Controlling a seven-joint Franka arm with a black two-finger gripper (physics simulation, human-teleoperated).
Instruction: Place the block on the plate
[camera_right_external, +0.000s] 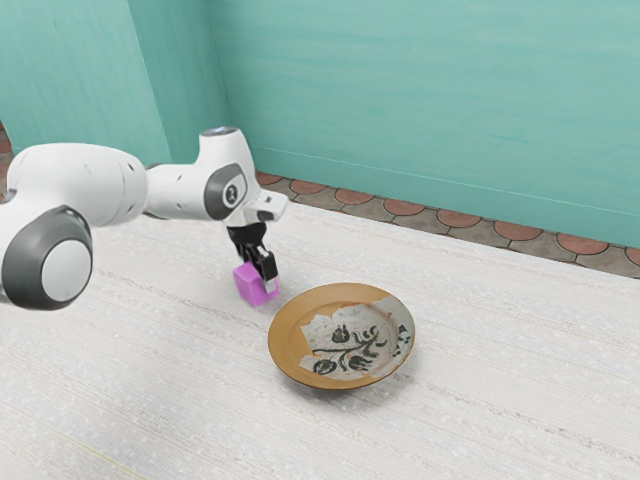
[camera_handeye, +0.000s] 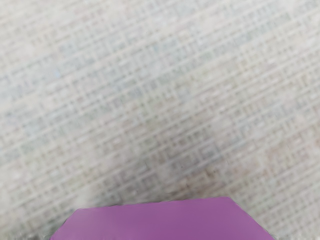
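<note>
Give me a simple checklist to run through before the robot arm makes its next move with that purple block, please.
1. Gripper down at the block: ok, its tip overlaps the block in the exterior view.
2. Block firmly held: cannot tell from these angles.
3. Block lifted off the table: cannot tell; any gap under it is too hard to judge.
4. Plate right side up: ok, its flower pattern faces upward.
5. Block over or on the plate: not ok, it is beside the plate, just off the rim.
</note>
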